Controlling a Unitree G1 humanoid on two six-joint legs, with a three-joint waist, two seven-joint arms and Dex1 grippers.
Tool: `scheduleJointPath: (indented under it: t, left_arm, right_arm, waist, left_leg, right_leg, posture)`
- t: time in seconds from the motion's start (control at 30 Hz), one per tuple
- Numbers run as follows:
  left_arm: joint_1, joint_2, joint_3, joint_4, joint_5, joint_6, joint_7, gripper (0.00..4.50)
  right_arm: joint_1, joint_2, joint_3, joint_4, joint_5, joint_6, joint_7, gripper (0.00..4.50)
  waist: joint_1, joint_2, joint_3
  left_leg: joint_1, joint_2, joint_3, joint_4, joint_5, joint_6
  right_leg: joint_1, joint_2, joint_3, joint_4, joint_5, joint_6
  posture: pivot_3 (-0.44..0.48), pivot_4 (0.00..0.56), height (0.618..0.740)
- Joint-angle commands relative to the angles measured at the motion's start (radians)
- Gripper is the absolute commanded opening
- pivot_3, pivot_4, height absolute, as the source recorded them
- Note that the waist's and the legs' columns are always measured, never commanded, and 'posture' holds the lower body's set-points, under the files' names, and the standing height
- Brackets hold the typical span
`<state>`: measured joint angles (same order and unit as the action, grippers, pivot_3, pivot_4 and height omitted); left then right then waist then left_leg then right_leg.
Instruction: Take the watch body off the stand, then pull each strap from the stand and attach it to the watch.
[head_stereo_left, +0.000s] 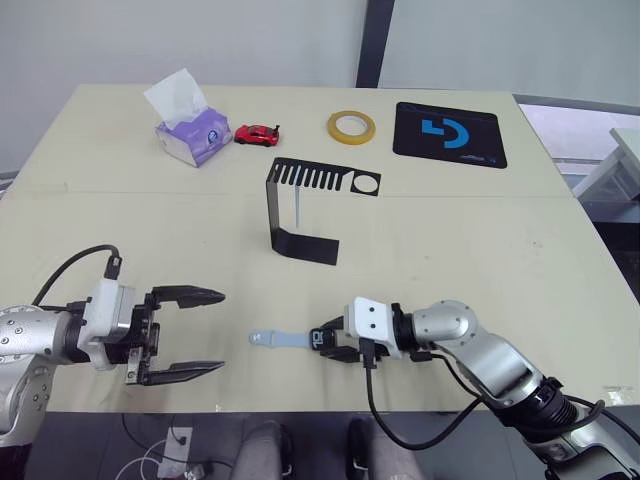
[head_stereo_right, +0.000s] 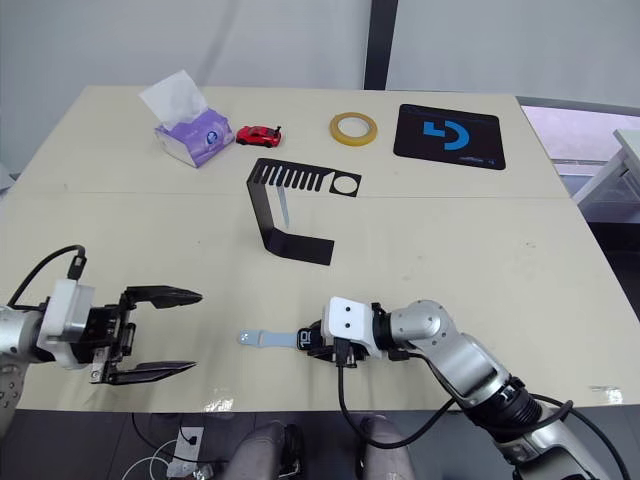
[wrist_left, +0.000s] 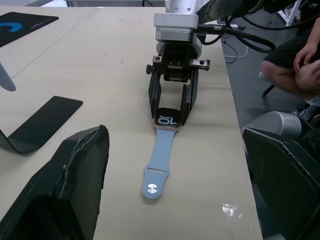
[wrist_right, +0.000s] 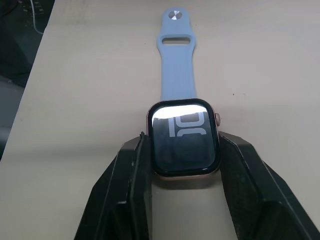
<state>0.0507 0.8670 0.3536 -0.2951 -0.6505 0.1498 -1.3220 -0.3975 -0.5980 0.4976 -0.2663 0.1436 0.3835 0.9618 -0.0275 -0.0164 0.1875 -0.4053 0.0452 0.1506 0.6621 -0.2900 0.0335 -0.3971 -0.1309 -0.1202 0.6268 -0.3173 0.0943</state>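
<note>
My right pincer is clamping the watch body from both sides, low on the near part of the counter. In the head views, one pale blue strap is joined to the watch body and is lying flat on the counter, pointing toward my left side. My left pincer is hovering near the free end of this strap, with its two fingers standing wide apart and gripping nothing. Farther away, in the middle of the counter, the stand is sitting upright, and a second strap is hanging down from its slotted top plate. Behind it I am seeing a tissue box, a red toy car, a roll of tape and a black mat with a blue logo.

In the left wrist view, my right pincer is facing the camera with the watch body between its fingertips, and the attached strap is running toward my own left fingers. The base of the stand is lying to one side, and a seated person's legs are showing beyond the counter edge.

In the right wrist view, my two black fingers are pressing on the sides of the watch body, whose screen is showing white digits. The strap is stretching away from it, flat on the counter.
</note>
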Motion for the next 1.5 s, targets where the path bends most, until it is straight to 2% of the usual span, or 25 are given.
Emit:
scheduleJointPath:
  t: [0.03, 0.1, 0.13, 0.33, 0.43, 0.53, 0.63, 0.77, 0.93, 1.13, 1.33, 1.5]
  left_arm:
    - [-0.001, -0.007, 0.009, -0.021, 0.001, -0.012, 0.015, 4.5]
    - [0.002, -0.008, 0.012, -0.024, 0.003, -0.013, 0.022, 4.5]
    - [0.005, -0.008, 0.017, -0.023, 0.003, -0.012, 0.026, 4.5]
    - [0.043, -0.02, 0.065, 0.004, 0.019, -0.036, 0.058, 4.5]
    - [0.054, -0.045, 0.112, 0.062, 0.043, -0.059, 0.116, 4.5]
    - [0.073, -0.085, 0.171, 0.114, 0.066, -0.082, 0.195, 4.5]
    - [0.112, -0.122, 0.224, 0.138, 0.079, -0.098, 0.255, 4.5]
    - [0.143, -0.173, 0.279, 0.146, 0.077, -0.099, 0.345, 4.5]
    - [0.163, -0.209, 0.259, 0.097, 0.086, -0.093, 0.403, 4.5]
    - [0.141, -0.22, 0.209, 0.043, 0.075, -0.065, 0.442, 4.5]
    - [0.098, -0.226, 0.152, -0.014, 0.077, -0.033, 0.489, 4.5]
    - [0.058, -0.259, 0.094, -0.072, 0.086, -0.012, 0.557, 4.5]
  right_arm:
    - [0.002, -0.012, -0.027, -0.011, -0.001, -0.025, 0.031, 3.44]
    - [0.005, -0.03, -0.059, -0.026, 0.013, -0.047, 0.049, 4.41]
    - [0.009, -0.041, -0.089, -0.034, 0.031, -0.057, 0.056, 4.46]
    - [0.143, -0.158, -0.335, -0.069, 0.211, -0.115, 0.17, 4.46]
    - [0.253, -0.152, -0.531, -0.009, 0.3, -0.267, 0.207, 4.46]
    - [0.356, -0.124, -0.712, 0.066, 0.341, -0.352, 0.173, 4.46]
    - [0.459, -0.105, -0.825, 0.136, 0.33, -0.445, 0.156, 4.46]
    - [0.572, -0.09, -0.899, 0.188, 0.308, -0.524, 0.139, 4.46]
    - [0.598, -0.064, -0.91, 0.149, 0.332, -0.51, 0.082, 4.46]
    - [0.534, -0.028, -0.841, 0.037, 0.365, -0.407, -0.011, 4.46]
    - [0.404, 0.014, -0.705, -0.082, 0.376, -0.258, -0.112, 4.46]
    - [0.219, 0.125, -0.558, -0.107, 0.397, -0.039, -0.268, 4.46]
  waist:
    - [0.0, 0.0, 0.0]
    - [0.0, 0.0, 0.0]
    - [0.0, 0.0, 0.0]
    - [0.002, 0.0, 0.0]
    - [0.003, 0.0, 0.0]
    - [0.003, 0.0, 0.0]
    - [0.003, -0.001, 0.0]
    - [0.003, -0.001, 0.0]
    - [0.001, -0.001, 0.0]
    - [0.001, -0.001, 0.0]
    - [0.001, -0.001, -0.001]
    - [0.0, -0.001, 0.0]
  left_leg:
    - [0.0, 0.0, 0.0, 0.0, 0.0, 0.0]
    - [0.0, 0.0, 0.0, 0.0, 0.0, 0.0]
    - [0.0, 0.0, 0.0, 0.0, 0.0, 0.0]
    - [0.0, 0.0, 0.0, 0.0, 0.0, 0.0]
    - [0.0, 0.0, 0.0, 0.0, 0.0, 0.0]
    - [0.002, 0.0, 0.0, 0.0, -0.001, 0.001]
    - [0.003, 0.0, 0.0, 0.0, -0.001, 0.001]
    - [0.003, 0.0, 0.0, 0.0, -0.001, 0.001]
    - [0.006, 0.0, 0.0, 0.0, -0.001, 0.0]
    - [0.006, 0.001, 0.0, 0.0, -0.003, -0.003]
    - [0.005, 0.001, 0.0, 0.0, -0.002, -0.003]
    - [0.005, 0.001, 0.0, 0.0, -0.002, -0.004]
  right_leg:
    - [0.0, 0.0, 0.0, 0.0, 0.0, 0.0]
    - [0.0, 0.0, 0.0, 0.0, 0.0, 0.0]
    - [0.0, 0.0, 0.0, 0.0, 0.0, 0.0]
    - [0.0, 0.0, 0.0, -0.001, 0.0, 0.0]
    - [0.001, 0.0, 0.0, -0.001, 0.0, 0.0]
    - [0.003, 0.001, -0.001, -0.001, 0.0, 0.0]
    - [0.003, 0.0, 0.0, -0.001, 0.0, 0.0]
    - [0.003, 0.0, 0.0, -0.001, 0.0, 0.0]
    - [0.005, 0.0, 0.001, 0.001, 0.0, 0.0]
    - [0.004, 0.0, 0.002, 0.001, 0.0, 0.0]
    - [0.004, 0.0, 0.002, 0.001, 0.0, 0.0]
    - [0.003, 0.0, 0.002, 0.001, 0.0, 0.0]
  posture:
    - [0.0, 0.15, 0.74]
    - [0.0, 0.15, 0.74]
    - [0.0, 0.15, 0.74]
    - [0.0, 0.15, 0.74]
    - [0.0, 0.15, 0.74]
    - [0.0, 0.15, 0.74]
    - [0.0, 0.15, 0.74]
    - [0.0, 0.15, 0.74]
    - [0.0, 0.15, 0.74]
    - [0.0, 0.15, 0.74]
    - [0.0, 0.15, 0.74]
    - [0.0, 0.15, 0.74]
